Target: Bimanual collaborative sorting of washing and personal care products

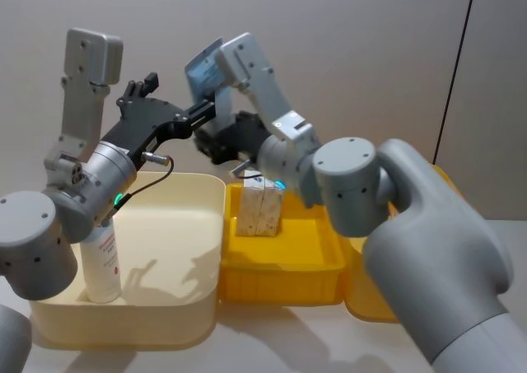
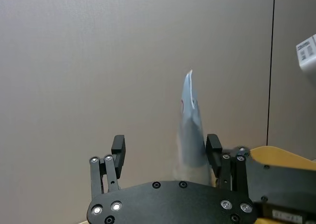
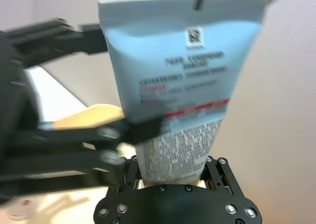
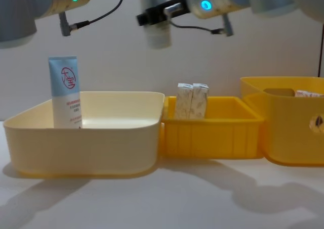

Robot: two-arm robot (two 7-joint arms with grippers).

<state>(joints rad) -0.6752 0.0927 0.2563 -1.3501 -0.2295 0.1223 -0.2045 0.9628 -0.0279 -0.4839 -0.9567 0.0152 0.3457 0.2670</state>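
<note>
Tubes come first from the left: one pale blue-and-white tube [image 4: 66, 92] stands upright in the cream bin [image 4: 86, 153], against its left wall, below the left gripper [image 1: 177, 118]. Its front carries a red circle logo with small dark print beneath that is too small to read. In the head view the same tube [image 1: 101, 262] shows a few red marks.

Above that bin the left gripper reaches toward the middle with its jaws spread wide. In the left wrist view a second tube [image 2: 191, 130] rises between its fingers [image 2: 117, 150], seen edge-on and just beside the one on the far side; whether it touches cannot be told.

That second tube [image 3: 182, 80] is clamped at its lower end in the jaws of the right gripper [image 3: 170, 167], flat sealed end up. Its back face shows a small square code near the top, lines of dark print, a red line of text, a red band, and a white block of fine print, all unreadable.

Below the right gripper, two small white cartons [image 4: 192, 101] with greyish print stand upright side by side, touching, at the back left of the yellow bin [image 4: 212, 138]. Further right sits a taller yellow bin [image 4: 288, 133] on the tabletop [image 4: 167, 198].
</note>
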